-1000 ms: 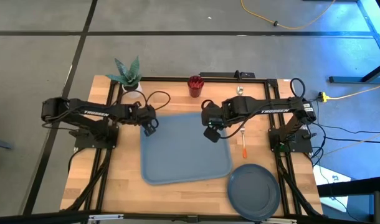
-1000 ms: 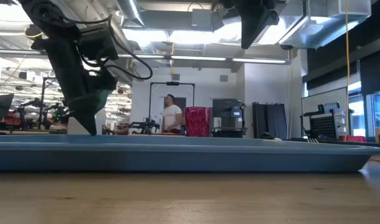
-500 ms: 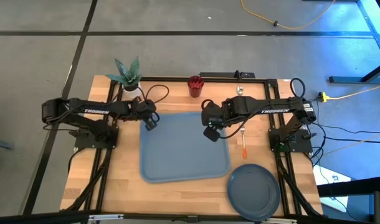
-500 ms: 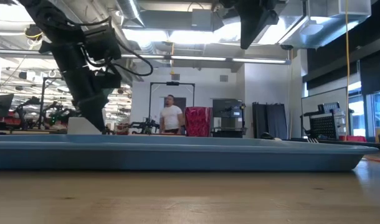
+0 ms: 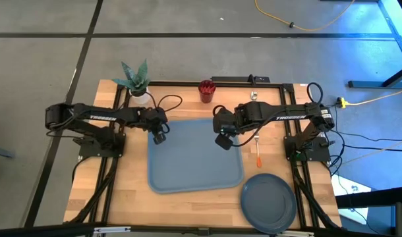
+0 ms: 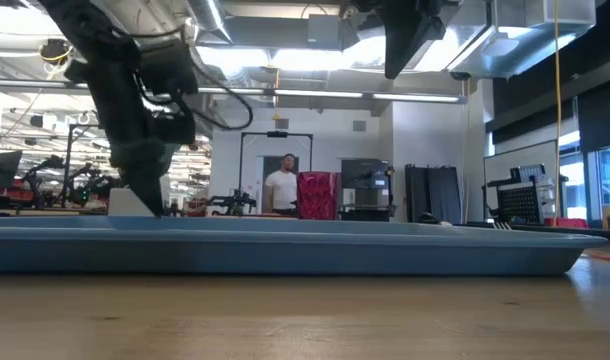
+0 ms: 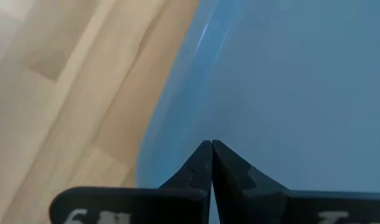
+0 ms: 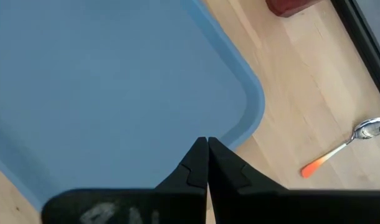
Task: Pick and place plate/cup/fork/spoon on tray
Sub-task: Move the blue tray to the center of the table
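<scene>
We see two dark arms poised over a wooden table, where the tray lies empty at the centre. The left gripper hangs over the tray's left edge, its fingers pressed together and holding nothing. The right gripper hovers over the tray's right side, its fingers likewise closed on nothing. We find the plate just off the tray's near right corner, and the cup standing beyond the tray's far edge. An orange-handled fork lies between the tray and the right arm's base; the spoon rests near the table's far edge. A potted plant stands at the far left corner.
</scene>
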